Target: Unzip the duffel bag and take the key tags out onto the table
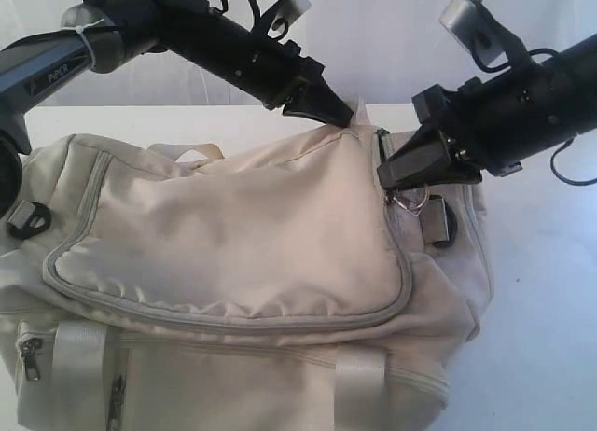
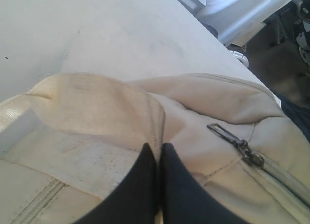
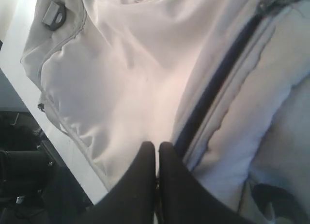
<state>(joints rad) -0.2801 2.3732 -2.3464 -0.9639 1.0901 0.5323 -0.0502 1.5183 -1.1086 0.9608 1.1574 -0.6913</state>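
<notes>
Exterior view showed the duffel bag (image 1: pixel 233 380) lying on the table (image 1: pixel 546 300), flap (image 1: pixel 233 235) covering its top, left gripper (image 1: pixel 341 117) pinching a raised fabric fold (image 1: pixel 356 105), right gripper (image 1: pixel 384 179) closed against the zipper end (image 1: pixel 381 144).

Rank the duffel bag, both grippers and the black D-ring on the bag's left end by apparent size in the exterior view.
1. duffel bag
2. right gripper and left gripper: too alike to rank
3. black D-ring
</notes>
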